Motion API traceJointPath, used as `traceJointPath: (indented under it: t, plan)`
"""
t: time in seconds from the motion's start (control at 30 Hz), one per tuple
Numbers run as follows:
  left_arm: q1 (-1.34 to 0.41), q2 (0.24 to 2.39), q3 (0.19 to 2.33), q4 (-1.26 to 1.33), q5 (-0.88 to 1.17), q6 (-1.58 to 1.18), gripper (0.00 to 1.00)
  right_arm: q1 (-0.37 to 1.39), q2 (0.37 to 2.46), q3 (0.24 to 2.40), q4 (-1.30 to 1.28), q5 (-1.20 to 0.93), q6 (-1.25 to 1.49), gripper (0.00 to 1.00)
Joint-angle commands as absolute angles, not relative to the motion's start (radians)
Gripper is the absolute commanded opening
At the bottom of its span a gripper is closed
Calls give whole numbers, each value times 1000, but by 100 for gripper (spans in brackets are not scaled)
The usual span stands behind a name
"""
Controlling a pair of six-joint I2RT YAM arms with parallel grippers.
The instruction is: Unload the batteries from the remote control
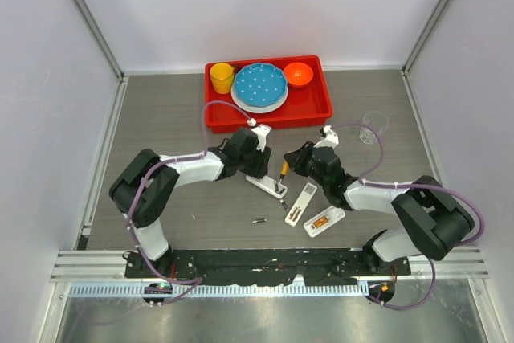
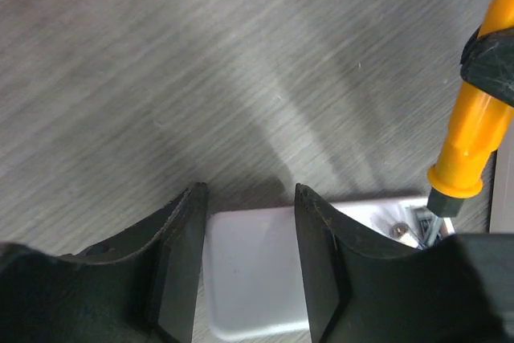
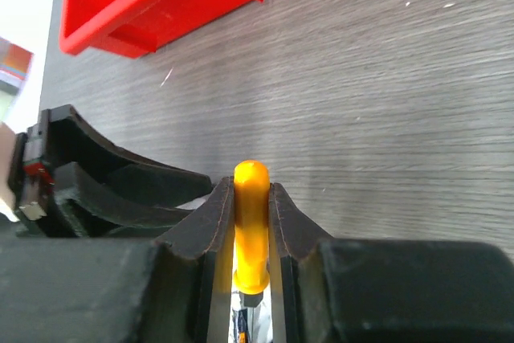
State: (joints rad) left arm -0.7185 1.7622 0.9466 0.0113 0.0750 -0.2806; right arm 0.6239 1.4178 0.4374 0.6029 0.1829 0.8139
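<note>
Trouble could come from a slip. Right fingers point(image 3: 205, 234) grip the orange screwdriver point(image 3: 250, 222), its tip down in the white remote point(image 2: 257, 271) (something silvery shows there). Left fingers point(image 2: 181, 263) sit on both sides of the remote; whether they squeeze it cannot be told. A hard poke could push it away. Two batteries lie loose on the bench point(image 1: 177, 118), nearer than the remote, and might roll.

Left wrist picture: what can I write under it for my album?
Left gripper straddles the white remote while an orange screwdriver pokes into its open end.
</note>
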Motion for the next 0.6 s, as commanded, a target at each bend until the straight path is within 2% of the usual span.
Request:
traceJointPath:
  t: [0.0, 0.33, 0.57]
  plan:
    - [-758, 1821, 916, -138, 156, -278, 50, 650, 1396, 522, 558, 138, 802, 1]
    - [-758, 1813, 911, -138, 143, -278, 50, 701, 1373, 546, 509, 180, 755, 1]
    - [-758, 1746, 897, -112, 132, -290, 57, 701, 1324, 545, 485, 181, 742, 1]
